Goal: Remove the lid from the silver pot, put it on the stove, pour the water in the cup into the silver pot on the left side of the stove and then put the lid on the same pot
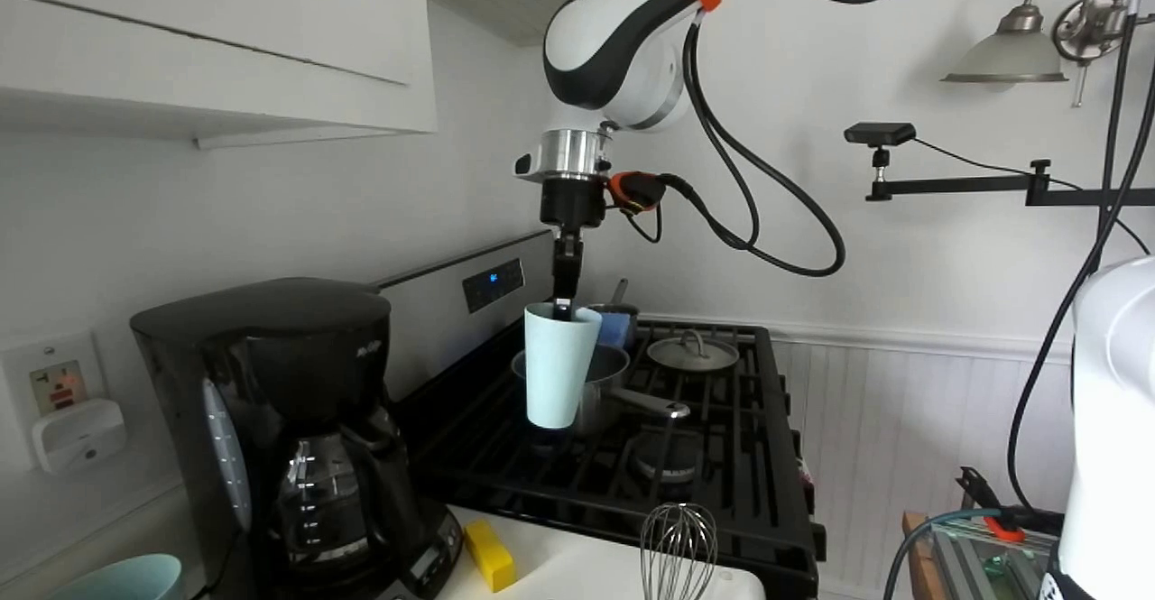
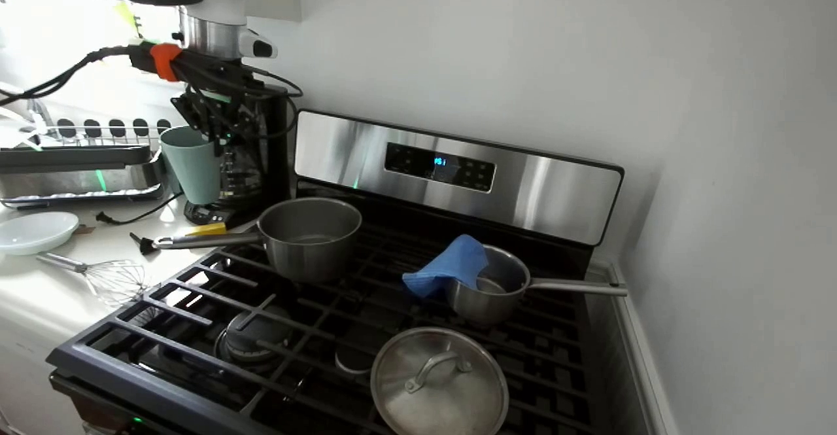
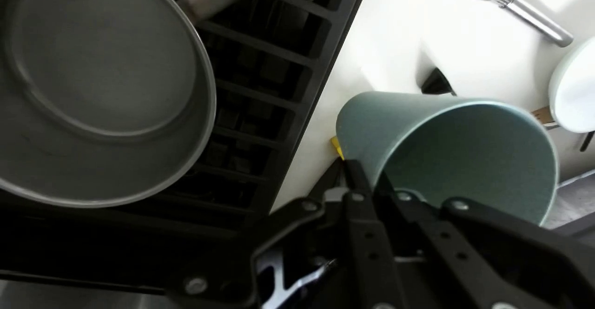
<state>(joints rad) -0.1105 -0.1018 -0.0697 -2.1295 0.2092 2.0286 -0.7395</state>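
Observation:
A pale mint cup (image 1: 555, 374) hangs in the air, leaning slightly. My gripper (image 3: 370, 181) is shut on its rim, one finger inside and one outside. In the wrist view the cup (image 3: 474, 155) lies over the counter, right of the stove edge; no water can be made out in its dark inside. The silver pot (image 2: 307, 258) stands uncovered on the stove (image 2: 157, 366), with its handle towards the counter. The wrist view shows the pot's inner wall (image 3: 139, 153) to the left of the cup, apart from it. The lid (image 2: 451, 396) rests handle-up on the grates.
Another pot (image 2: 487, 304) with a blue cloth (image 2: 458, 265) over its rim sits at the back of the stove. A black coffee maker (image 1: 271, 356) stands beside the stove. On the counter are a whisk (image 2: 118, 278), a yellow block (image 1: 489, 555) and a white bowl (image 2: 39, 232).

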